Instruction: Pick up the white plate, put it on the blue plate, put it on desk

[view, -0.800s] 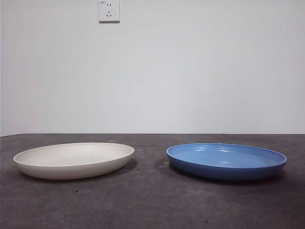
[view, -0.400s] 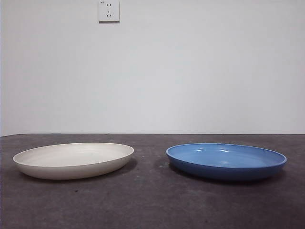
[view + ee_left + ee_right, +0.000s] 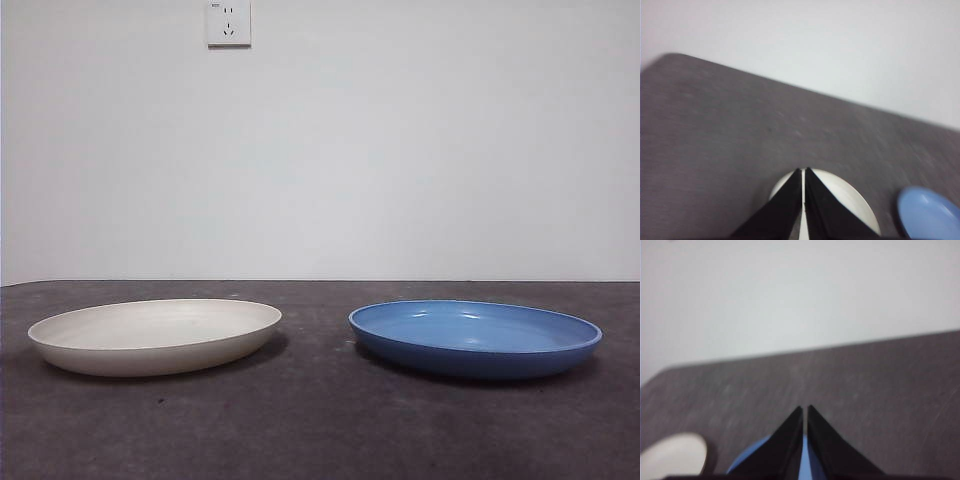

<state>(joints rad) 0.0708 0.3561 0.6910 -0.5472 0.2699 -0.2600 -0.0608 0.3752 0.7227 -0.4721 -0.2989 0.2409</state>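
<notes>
Hovering short of the white plate (image 3: 852, 205), the left gripper (image 3: 803, 172) is nearer it, closed and empty; right gripper (image 3: 805, 410), also closed, hangs short of the blue plate (image 3: 751, 463).

Only the grippers of the robot show, and only in the two wrist views. The left gripper (image 3: 803, 172) is a pair of plain matte black jaws, each a long wedge that is broad at the base and narrows to a sharp tip, with straight flat inner faces and only a thin pale slit between them. The right gripper (image 3: 805, 410) looks just the same: two black tapering wedges with smooth unmarked surfaces and a hairline slit between them; no cables, screws or markings can be made out on either.
</notes>
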